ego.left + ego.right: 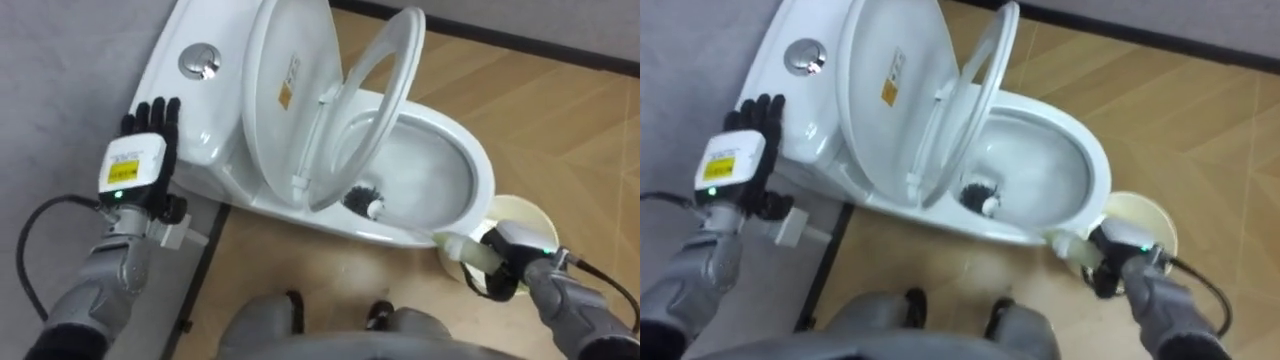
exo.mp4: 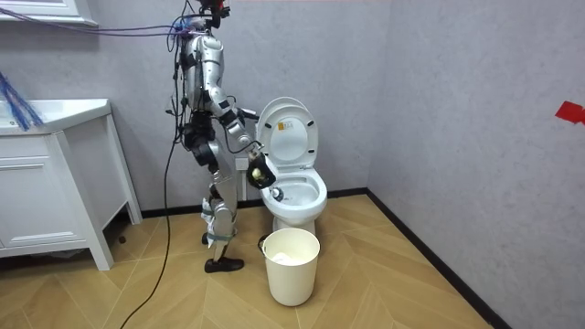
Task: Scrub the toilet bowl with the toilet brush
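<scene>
Your right hand [image 1: 508, 262], lower right, is clamped on the brush [image 1: 362, 200] by its handle end (light, stiff, probably slippery); left hand [image 1: 147, 140] spread flat, centre left.

The raised lid [image 1: 285, 100] and seat [image 1: 405, 55] close off the bowl [image 1: 485, 175] from 9 to 12 o'clock. Its 3 o'clock side lies open past the brush [image 1: 362, 200]. The bucket [image 1: 517, 205] crowds the rim at 5 o'clock.

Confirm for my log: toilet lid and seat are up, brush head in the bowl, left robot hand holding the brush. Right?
No: the right robot hand holds the brush, as the left eye view shows; the left robot hand is open at the edge of the tank. The rest is right.
</scene>
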Motion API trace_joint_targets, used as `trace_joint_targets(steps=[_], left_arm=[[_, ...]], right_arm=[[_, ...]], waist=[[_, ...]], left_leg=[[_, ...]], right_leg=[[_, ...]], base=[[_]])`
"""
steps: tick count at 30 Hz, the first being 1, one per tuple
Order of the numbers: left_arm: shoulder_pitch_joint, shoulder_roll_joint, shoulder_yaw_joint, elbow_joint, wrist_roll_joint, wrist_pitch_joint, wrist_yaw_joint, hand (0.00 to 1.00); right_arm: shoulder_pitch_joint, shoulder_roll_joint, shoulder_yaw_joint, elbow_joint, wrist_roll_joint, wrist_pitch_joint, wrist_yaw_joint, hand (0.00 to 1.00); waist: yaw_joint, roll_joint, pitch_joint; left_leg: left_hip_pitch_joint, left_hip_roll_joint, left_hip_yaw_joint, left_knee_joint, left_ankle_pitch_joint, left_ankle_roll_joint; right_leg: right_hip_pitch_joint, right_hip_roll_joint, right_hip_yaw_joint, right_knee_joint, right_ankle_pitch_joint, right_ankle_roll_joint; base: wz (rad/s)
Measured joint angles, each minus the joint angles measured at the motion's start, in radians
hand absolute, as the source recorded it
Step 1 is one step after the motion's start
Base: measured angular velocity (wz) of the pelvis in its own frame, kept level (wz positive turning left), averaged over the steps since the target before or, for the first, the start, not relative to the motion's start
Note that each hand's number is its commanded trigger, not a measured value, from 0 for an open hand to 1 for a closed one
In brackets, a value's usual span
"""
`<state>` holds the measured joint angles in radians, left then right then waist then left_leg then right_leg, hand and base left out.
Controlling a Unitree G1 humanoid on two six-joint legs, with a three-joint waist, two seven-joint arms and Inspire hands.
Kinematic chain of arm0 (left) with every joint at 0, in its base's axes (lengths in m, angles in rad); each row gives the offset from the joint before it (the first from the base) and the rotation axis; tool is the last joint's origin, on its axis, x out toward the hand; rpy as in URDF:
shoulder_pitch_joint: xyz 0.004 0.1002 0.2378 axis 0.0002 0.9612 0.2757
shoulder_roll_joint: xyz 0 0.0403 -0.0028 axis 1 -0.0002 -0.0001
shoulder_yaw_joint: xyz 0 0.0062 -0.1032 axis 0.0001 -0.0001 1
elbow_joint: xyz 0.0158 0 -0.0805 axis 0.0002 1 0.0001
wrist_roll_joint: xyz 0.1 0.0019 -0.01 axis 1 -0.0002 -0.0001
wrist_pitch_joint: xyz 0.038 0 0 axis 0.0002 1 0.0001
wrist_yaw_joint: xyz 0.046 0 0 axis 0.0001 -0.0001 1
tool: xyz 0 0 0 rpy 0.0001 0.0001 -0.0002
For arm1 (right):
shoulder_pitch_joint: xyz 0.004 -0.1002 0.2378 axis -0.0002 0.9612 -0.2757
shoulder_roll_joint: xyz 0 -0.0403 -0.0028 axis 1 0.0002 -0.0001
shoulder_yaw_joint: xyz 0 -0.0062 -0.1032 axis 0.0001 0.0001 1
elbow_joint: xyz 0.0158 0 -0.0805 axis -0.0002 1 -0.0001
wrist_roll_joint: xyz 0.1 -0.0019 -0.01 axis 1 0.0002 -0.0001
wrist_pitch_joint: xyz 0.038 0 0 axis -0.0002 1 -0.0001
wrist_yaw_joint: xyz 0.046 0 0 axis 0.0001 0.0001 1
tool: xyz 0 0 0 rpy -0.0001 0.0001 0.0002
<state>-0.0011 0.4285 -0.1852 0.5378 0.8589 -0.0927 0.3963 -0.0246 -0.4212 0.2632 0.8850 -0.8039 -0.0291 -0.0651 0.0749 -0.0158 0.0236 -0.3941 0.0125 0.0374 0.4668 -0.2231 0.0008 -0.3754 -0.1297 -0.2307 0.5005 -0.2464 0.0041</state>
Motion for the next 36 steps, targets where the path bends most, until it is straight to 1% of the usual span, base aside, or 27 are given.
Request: trace_joint_targets(steps=[1,2,3,4,5,6,7,8,9,10,11,12,13,14,17,18,20,21,23,24,25,26,27,28,30,34,36], left_arm=[[-0.018,0.001,-0.004,0.006,-0.004,0.000,0.004,0.00],[-0.051,0.001,-0.008,0.022,-0.004,-0.001,0.016,0.00],[-0.082,0.003,-0.013,0.039,-0.004,-0.002,0.034,0.00],[-0.095,0.009,-0.017,0.041,-0.004,-0.002,0.043,0.00],[-0.117,0.025,-0.028,0.041,-0.005,-0.002,0.066,0.00],[-0.139,0.040,-0.039,0.041,-0.006,-0.003,0.090,0.00],[-0.150,0.049,-0.047,0.034,-0.004,-0.003,0.107,0.00],[-0.155,0.053,-0.052,0.035,-0.004,-0.002,0.118,0.00],[-0.172,0.055,-0.056,0.032,-0.005,-0.002,0.137,0.00],[-0.179,0.055,-0.059,0.033,-0.006,-0.002,0.145,0.00],[-0.196,0.056,-0.069,0.033,-0.020,-0.002,0.168,0.00],[-0.216,0.055,-0.082,0.033,-0.027,-0.002,0.191,0.00],[-0.225,0.055,-0.090,0.034,-0.027,-0.002,0.202,0.00],[-0.238,0.055,-0.097,0.032,-0.027,-0.002,0.220,0.00],[-0.264,0.056,-0.107,0.034,-0.030,-0.002,0.266,0.00],[-0.274,0.056,-0.108,0.035,-0.032,-0.002,0.281,0.00],[-0.289,0.056,-0.108,0.032,-0.034,-0.002,0.309,0.00],[-0.301,0.056,-0.114,0.033,-0.034,-0.002,0.331,0.00],[-0.311,0.054,-0.115,0.032,-0.034,-0.002,0.366,0.00],[-0.317,0.055,-0.115,0.032,-0.034,-0.002,0.384,0.00],[-0.321,0.055,-0.115,0.034,-0.035,-0.002,0.392,0.00],[-0.333,0.055,-0.121,0.035,-0.041,0.002,0.404,0.00],[-0.346,0.054,-0.135,0.037,-0.043,0.014,0.408,0.00],[-0.351,0.054,-0.136,0.036,-0.043,0.017,0.409,0.00],[-0.373,0.055,-0.146,0.037,-0.045,0.025,0.420,0.00],[-0.391,0.060,-0.163,0.034,-0.063,0.024,0.450,0.00],[-0.394,0.066,-0.173,0.040,-0.075,0.025,0.466,0.00]], right_arm=[[-0.013,-0.004,0.000,0.013,0.008,0.001,-0.005,1.00],[-0.038,-0.012,0.005,0.033,0.014,0.003,-0.014,1.00],[-0.064,-0.016,0.012,0.055,0.020,0.005,-0.027,1.00],[-0.079,-0.019,0.013,0.066,0.030,0.005,-0.032,1.00],[-0.109,-0.034,0.028,0.080,0.051,0.005,-0.040,1.00],[-0.135,-0.049,0.034,0.083,0.058,0.005,-0.047,1.00],[-0.157,-0.065,0.052,0.088,0.060,0.008,-0.059,1.00],[-0.170,-0.073,0.065,0.091,0.062,0.009,-0.065,1.00],[-0.199,-0.086,0.084,0.108,0.067,0.009,-0.075,1.00],[-0.218,-0.092,0.094,0.122,0.073,0.010,-0.081,1.00],[-0.254,-0.104,0.111,0.145,0.099,0.013,-0.090,1.00],[-0.289,-0.111,0.122,0.172,0.125,0.020,-0.101,1.00],[-0.303,-0.117,0.132,0.182,0.138,0.023,-0.106,1.00],[-0.337,-0.125,0.148,0.205,0.158,0.031,-0.113,1.00],[-0.397,-0.131,0.165,0.233,0.168,0.044,-0.131,1.00],[-0.417,-0.131,0.168,0.238,0.167,0.050,-0.137,1.00],[-0.441,-0.140,0.168,0.234,0.168,0.055,-0.145,1.00],[-0.456,-0.148,0.172,0.234,0.166,0.061,-0.149,1.00],[-0.488,-0.149,0.180,0.233,0.153,0.076,-0.154,1.00],[-0.507,-0.150,0.186,0.231,0.138,0.080,-0.160,1.00],[-0.513,-0.151,0.188,0.228,0.131,0.084,-0.164,1.00],[-0.523,-0.153,0.193,0.224,0.124,0.089,-0.165,1.00],[-0.526,-0.162,0.202,0.220,0.121,0.096,-0.165,1.00],[-0.525,-0.167,0.209,0.212,0.120,0.097,-0.165,1.00],[-0.537,-0.188,0.226,0.187,0.108,0.111,-0.165,1.00],[-0.546,-0.198,0.226,0.157,0.114,0.119,-0.165,1.00],[-0.548,-0.198,0.226,0.155,0.150,0.121,-0.165,1.00]], waist=[[0.001,0.008,-0.0014],[0.004,0.007,0.0065],[0.004,0.010,0.0071],[0.004,0.011,0.0072],[0.005,0.011,0.0082],[0.010,0.014,0.0096],[0.022,0.016,0.0099],[0.027,0.017,0.0101],[0.038,0.020,0.0121],[0.041,0.024,0.0145],[0.051,0.028,0.0179],[0.062,0.031,0.0203],[0.068,0.034,0.0222],[0.071,0.042,0.0258],[0.076,0.044,0.0269],[0.079,0.045,0.0285],[0.092,0.047,0.0292],[0.099,0.048,0.0309],[0.102,0.049,0.0337],[0.102,0.053,0.0371],[0.102,0.054,0.0384],[0.102,0.057,0.0414],[0.106,0.063,0.0425],[0.110,0.063,0.0424],[0.118,0.063,0.0425],[0.121,0.063,0.0428],[0.122,0.062,0.0432]], left_leg=[[-0.019,0.000,-0.001,0.012,-0.001,0.001],[-0.055,0.000,-0.004,0.028,0.000,0.002],[-0.098,0.000,-0.013,0.053,0.000,0.002],[-0.121,0.000,-0.017,0.065,0.000,0.002],[-0.170,0.002,-0.023,0.088,0.003,0.001],[-0.214,0.004,-0.025,0.105,0.007,0.001],[-0.248,0.008,-0.022,0.119,0.009,0.001],[-0.261,0.009,-0.020,0.125,0.010,0.001],[-0.288,0.010,-0.020,0.134,0.012,0.001],[-0.303,0.010,-0.022,0.142,0.012,0.001],[-0.337,0.009,-0.024,0.152,0.014,0.001],[-0.368,0.007,-0.024,0.153,0.022,0.001],[-0.380,0.007,-0.023,0.153,0.026,0.002],[-0.402,0.004,-0.024,0.156,0.030,0.003],[-0.452,-0.009,-0.027,0.160,0.039,0.003],[-0.468,-0.010,-0.029,0.162,0.042,0.003],[-0.498,-0.010,-0.030,0.171,0.043,0.003],[-0.523,-0.011,-0.030,0.187,0.043,0.003],[-0.557,-0.011,-0.030,0.209,0.042,0.004],[-0.576,-0.012,-0.029,0.225,0.040,0.005],[-0.583,-0.014,-0.028,0.231,0.039,0.005],[-0.594,-0.021,-0.030,0.245,0.036,0.005],[-0.604,-0.023,-0.035,0.256,0.031,0.005],[-0.610,-0.022,-0.038,0.263,0.028,0.004],[-0.636,-0.019,-0.042,0.281,0.027,0.004],[-0.661,-0.022,-0.045,0.298,0.027,0.004],[-0.665,-0.022,-0.041,0.299,0.027,0.004]], right_leg=[[-0.020,-0.003,-0.002,0.013,-0.002,-0.001],[-0.052,-0.005,-0.003,0.033,-0.004,-0.004],[-0.088,-0.007,-0.010,0.053,-0.004,-0.006],[-0.109,-0.008,-0.012,0.063,-0.004,-0.007],[-0.153,-0.008,-0.015,0.079,-0.003,-0.006],[-0.193,-0.008,-0.020,0.092,0.007,-0.016],[-0.228,-0.009,-0.020,0.105,0.014,-0.024],[-0.243,-0.009,-0.020,0.110,0.015,-0.026],[-0.271,-0.010,-0.018,0.120,0.019,-0.030],[-0.285,-0.011,-0.018,0.129,0.019,-0.030],[-0.319,-0.015,-0.020,0.143,0.020,-0.033],[-0.351,-0.019,-0.022,0.149,0.022,-0.036],[-0.364,-0.021,-0.023,0.153,0.023,-0.038],[-0.386,-0.028,-0.028,0.164,0.022,-0.039],[-0.443,-0.045,-0.032,0.194,0.015,-0.044],[-0.458,-0.046,-0.033,0.197,0.013,-0.045],[-0.488,-0.049,-0.032,0.208,0.012,-0.047],[-0.513,-0.057,-0.032,0.229,0.008,-0.049],[-0.550,-0.069,-0.031,0.260,0.004,-0.051],[-0.569,-0.074,-0.031,0.277,0.000,-0.053],[-0.576,-0.078,-0.032,0.285,-0.005,-0.054],[-0.587,-0.082,-0.034,0.298,-0.011,-0.056],[-0.591,-0.082,-0.038,0.307,-0.019,-0.055],[-0.594,-0.080,-0.038,0.310,-0.020,-0.055],[-0.616,-0.078,-0.043,0.318,-0.019,-0.058],[-0.640,-0.080,-0.040,0.335,-0.018,-0.059],[-0.648,-0.083,-0.037,0.341,-0.019,-0.060]], base=[[0.12],[0.09],[0.11],[0.12],[0.07],[0.00],[-0.08],[-0.11],[-0.04],[0.00],[0.07],[0.07],[0.14],[0.14],[0.14],[0.11],[0.05],[0.09],[0.10],[0.07],[0.07],[0.11],[0.07],[0.00],[-0.06],[0.03],[0.00]])
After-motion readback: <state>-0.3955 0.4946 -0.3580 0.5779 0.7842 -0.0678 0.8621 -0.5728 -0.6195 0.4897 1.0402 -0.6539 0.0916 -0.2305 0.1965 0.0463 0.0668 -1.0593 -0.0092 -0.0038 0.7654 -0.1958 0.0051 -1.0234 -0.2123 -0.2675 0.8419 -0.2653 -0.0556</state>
